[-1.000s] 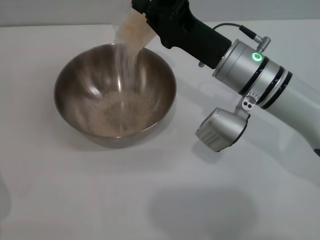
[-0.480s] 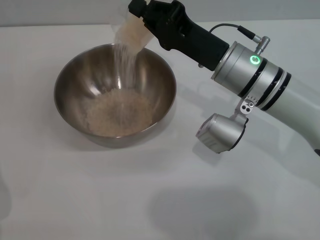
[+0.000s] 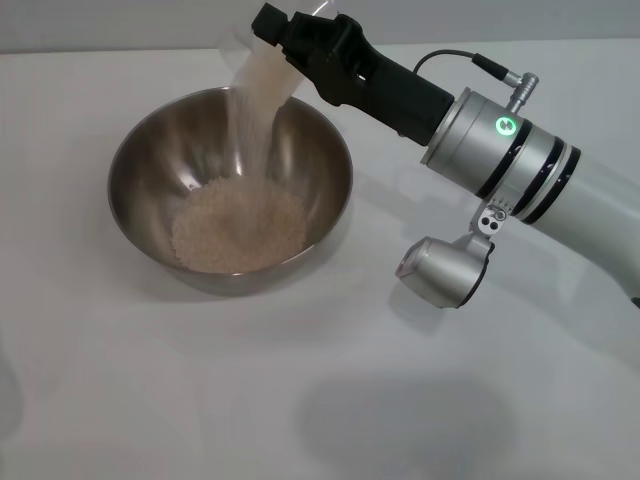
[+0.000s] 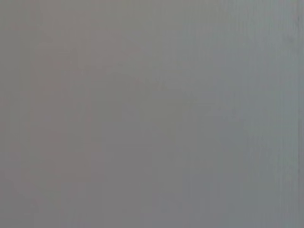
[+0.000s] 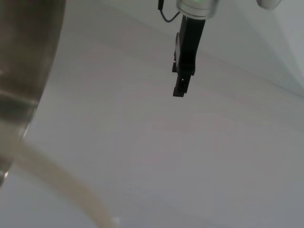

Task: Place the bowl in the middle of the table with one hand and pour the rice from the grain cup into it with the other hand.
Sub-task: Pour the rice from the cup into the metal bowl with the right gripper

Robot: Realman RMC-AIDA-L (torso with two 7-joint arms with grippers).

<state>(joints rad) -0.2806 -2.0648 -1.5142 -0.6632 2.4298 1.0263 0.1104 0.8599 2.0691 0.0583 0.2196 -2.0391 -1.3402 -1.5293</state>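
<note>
The steel bowl point(image 3: 150, 160) stands on the white table point(image 3: 200, 390), left of centre in the head view. Rice point(image 3: 238, 228) lies heaped in its bottom. My right gripper point(image 3: 292, 40) is shut on the frosted grain cup point(image 3: 268, 72) and holds it tipped mouth-down above the bowl's far rim. A thin stream of rice point(image 3: 250, 130) falls from the cup into the bowl. The right wrist view shows the bowl's outer wall point(image 5: 23, 71). It also shows my left gripper point(image 5: 183, 71) farther off, above the table. The left wrist view shows only plain grey.
My right forearm point(image 3: 500, 150) crosses the table's right side, with its wrist camera housing point(image 3: 445, 268) hanging below it. The bowl's rim stands directly under the tipped cup.
The right wrist has rolled further, tipping the cup more steeply. The rice keeps pouring and the heap in the bowl has grown. The bowl has not moved.
</note>
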